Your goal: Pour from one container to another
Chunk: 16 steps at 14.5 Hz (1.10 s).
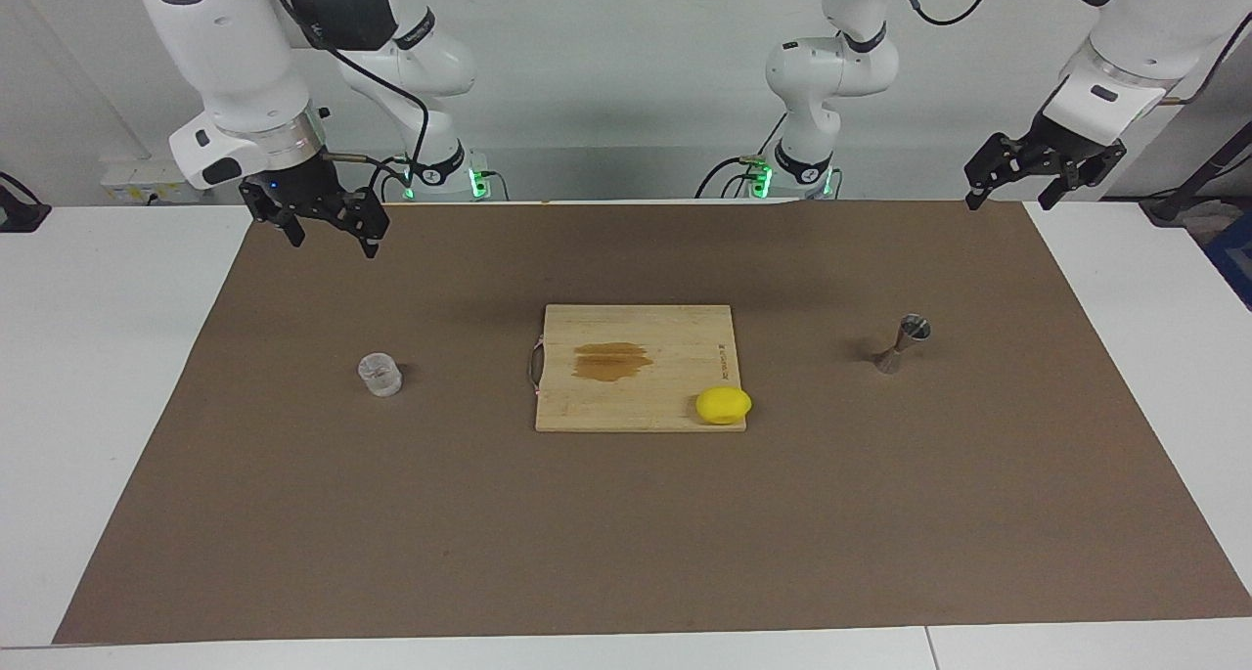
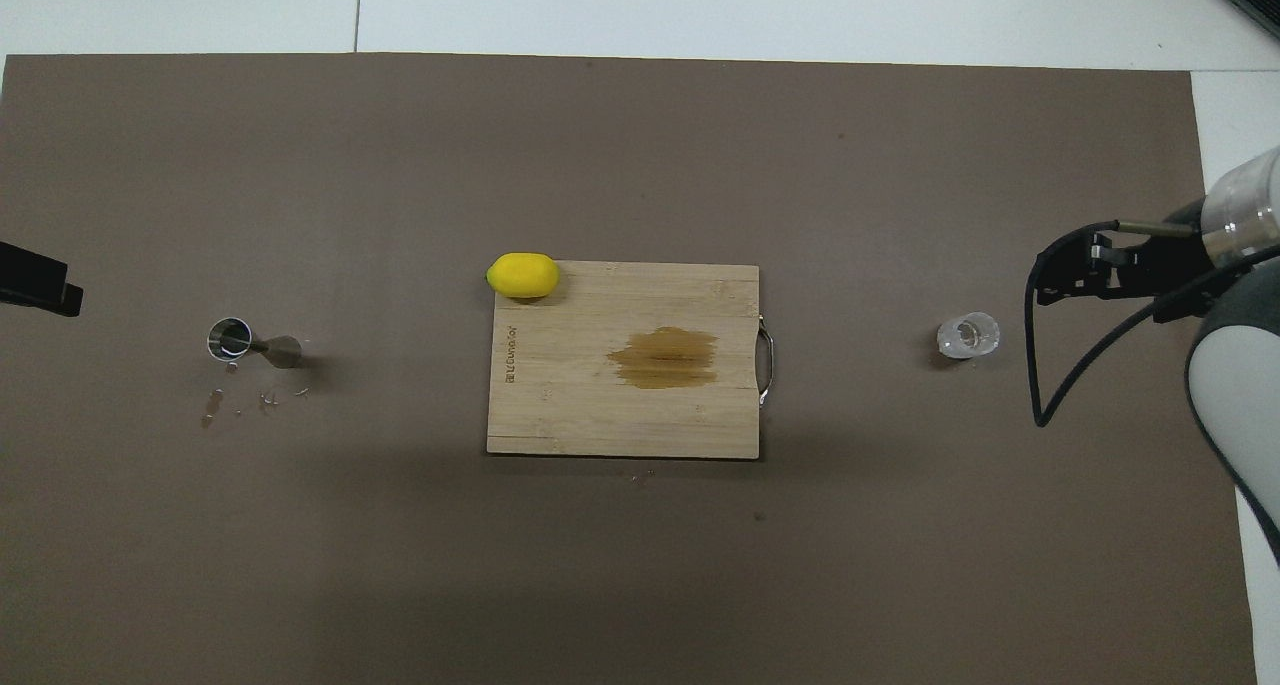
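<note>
- The cutting board [image 1: 638, 367] sits mid-mat and serves as the landmark; a dark stain [image 1: 612, 360] marks its middle and a loop handle faces the right arm's end of the table.
- The glass cup [image 1: 380, 375] stands upright on the brown mat [image 1: 626, 553], well apart from the board toward the right arm's end and about level with the board's middle. It looks placed there so the right arm can take it without crossing over the board.
- The jigger [image 1: 902, 342] stands upright on one cone, well apart from the board toward the left arm's end — a mouth faces up, ready to receive. A few small flecks lie on the mat just beside it.
- The lemon [image 1: 724, 405] rests on the board's corner farthest from the robots, on the jigger's side; it seems to play no part in the pour.
- The right gripper [image 1: 328, 225] hangs in the air over the mat, roughly above the cup, its jaws spread wide and holding nothing — likely poised to come down on the cup.
- The left gripper [image 1: 1042, 176] is up over the mat's edge at the jigger's end, jaws also wide and empty; that arm appears to wait.
- Judged from this, nothing is grasped and the pour has not begun.
</note>
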Motion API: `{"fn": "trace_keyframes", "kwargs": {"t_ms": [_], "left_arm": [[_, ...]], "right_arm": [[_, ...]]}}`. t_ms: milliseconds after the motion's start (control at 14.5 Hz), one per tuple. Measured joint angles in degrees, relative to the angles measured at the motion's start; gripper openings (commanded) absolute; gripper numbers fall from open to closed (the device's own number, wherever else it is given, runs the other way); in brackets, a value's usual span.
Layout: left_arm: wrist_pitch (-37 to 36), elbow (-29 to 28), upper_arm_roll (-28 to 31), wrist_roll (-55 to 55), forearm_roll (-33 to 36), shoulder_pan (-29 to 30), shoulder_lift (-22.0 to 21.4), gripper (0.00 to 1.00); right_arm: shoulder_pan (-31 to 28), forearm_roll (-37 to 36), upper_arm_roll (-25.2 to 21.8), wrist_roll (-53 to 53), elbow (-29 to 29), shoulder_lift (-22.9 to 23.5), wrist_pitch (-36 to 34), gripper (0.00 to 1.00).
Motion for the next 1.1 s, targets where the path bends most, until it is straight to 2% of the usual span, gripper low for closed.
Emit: {"fn": "trace_keyframes", "kwargs": {"t_ms": [275, 550, 1100], "left_arm": [[0.4, -0.1, 0.0, 0.0, 0.0, 0.0, 0.0, 1.00], [5.0, -2.4, 0.0, -0.1, 0.0, 0.0, -0.3, 1.00], [22.0, -18.7, 0.0, -2.7, 0.0, 0.0, -5.1, 1.00]], "right_arm": [[0.0, 0.0, 0.0, 0.0, 0.0, 0.0, 0.0, 1.00], [0.0, 0.0, 0.0, 0.0, 0.0, 0.0, 0.0, 1.00], [0.0, 0.0, 0.0, 0.0, 0.0, 0.0, 0.0, 1.00]]}}
